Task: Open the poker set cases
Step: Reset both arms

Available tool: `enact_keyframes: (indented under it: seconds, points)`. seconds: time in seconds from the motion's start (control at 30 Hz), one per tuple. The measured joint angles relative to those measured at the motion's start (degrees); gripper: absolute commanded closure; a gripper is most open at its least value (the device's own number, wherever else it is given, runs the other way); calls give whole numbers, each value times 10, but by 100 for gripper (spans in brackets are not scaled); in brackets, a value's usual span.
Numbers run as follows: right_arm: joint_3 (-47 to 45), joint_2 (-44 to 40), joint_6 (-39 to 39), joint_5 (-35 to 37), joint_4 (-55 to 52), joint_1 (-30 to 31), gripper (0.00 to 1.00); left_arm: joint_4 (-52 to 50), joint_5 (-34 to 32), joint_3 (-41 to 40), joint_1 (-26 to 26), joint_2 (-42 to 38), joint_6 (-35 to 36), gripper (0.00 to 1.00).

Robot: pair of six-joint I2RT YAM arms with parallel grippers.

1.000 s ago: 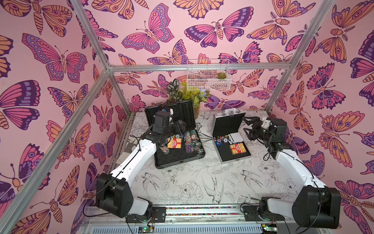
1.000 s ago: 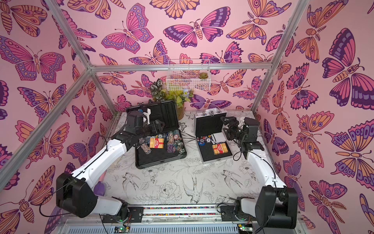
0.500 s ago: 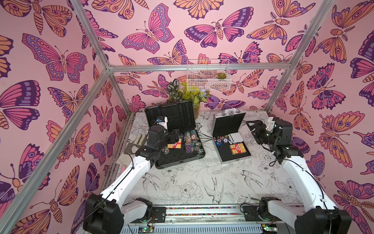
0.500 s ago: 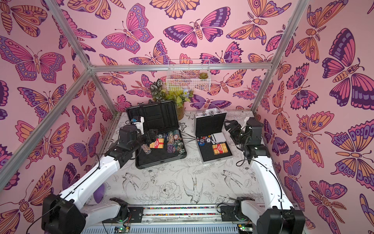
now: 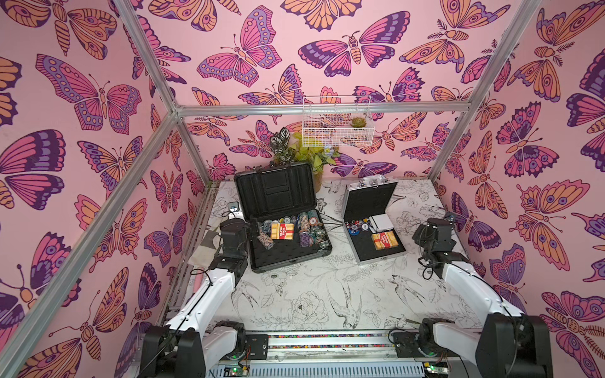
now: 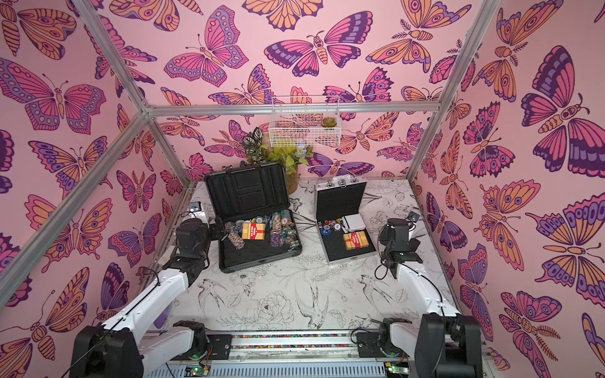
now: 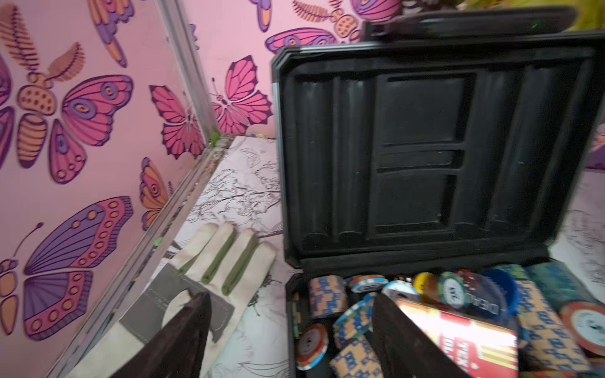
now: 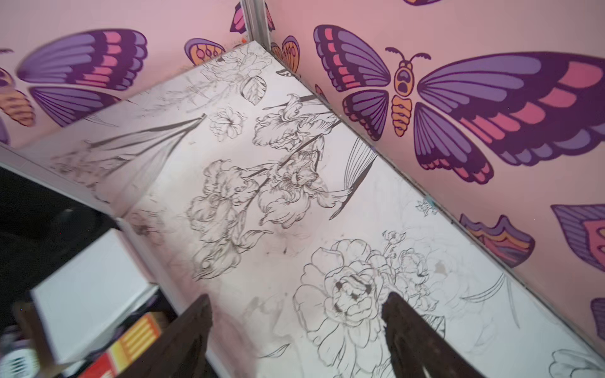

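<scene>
Looks finished, with larger black case (image 5: 276, 193) and smaller silvery case (image 5: 361, 245) beside it both lid-up, left jaws and right jaws wide, empty.

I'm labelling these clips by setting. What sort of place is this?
Likely a robot test booth: butterfly-print walls on a metal frame, left arm and right arm mounted on a rail by the table.
</scene>
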Motion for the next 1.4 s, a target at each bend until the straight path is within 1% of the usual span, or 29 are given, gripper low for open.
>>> enact_keyframes:
  seconds: [0.07, 0.13, 0.23, 0.33, 0.4, 0.5, 0.6, 0.67, 0.77, 0.8, 0.9, 1.03, 1.13, 1.23, 1.3, 1.33, 1.37, 1.4]
  points:
    - [-26, 19, -27, 9, 53, 0, 18, 20, 0, -16, 21, 9, 11, 22]
    - [-50, 43, -48, 2, 106, 0, 18, 42, 5, -28, 38, 29, 22, 22]
    - [-78, 78, -70, -38, 192, 0, 18, 89, 40, -57, 68, 60, 30, 22]
    - [-90, 100, -93, -91, 247, 0, 18, 106, 77, -75, 95, 73, 37, 21]
    - [-94, 111, -108, -127, 293, 0, 18, 127, 101, -81, 101, 73, 41, 21]
    - [-116, 148, -128, -178, 399, 0, 19, 157, 137, -90, 105, 70, 47, 20]
    - [-155, 183, -137, -205, 472, 0, 18, 160, 171, -97, 105, 58, 50, 20]
    - [-172, 187, -139, -207, 490, 0, 18, 160, 184, -97, 105, 56, 50, 20]
    - [-173, 185, -137, -193, 503, 1, 18, 166, 194, -97, 105, 73, 50, 18]
    - [-169, 184, -137, -184, 502, 2, 0, 174, 196, -98, 106, 87, 48, 17]
    - [-148, 184, -136, -161, 492, 12, 1, 184, 199, -102, 114, 124, 38, 16]
    - [-130, 184, -135, -146, 490, 19, 1, 193, 215, -108, 124, 137, 31, 16]
    - [-130, 184, -135, -139, 485, 19, 1, 227, 239, -121, 124, 136, 30, 15]
    - [-130, 184, -135, -136, 483, 19, 1, 288, 272, -159, 124, 136, 29, 14]
    - [-130, 184, -135, -136, 483, 19, 1, 335, 301, -178, 123, 163, 35, 13]
    - [-130, 184, -135, -136, 483, 19, 1, 349, 311, -179, 121, 179, 39, 11]
    - [-130, 184, -135, -136, 483, 19, 1, 367, 318, -180, 116, 202, 45, 2]
    - [-130, 184, -135, -136, 483, 19, 1, 382, 320, -180, 110, 221, 53, 1]
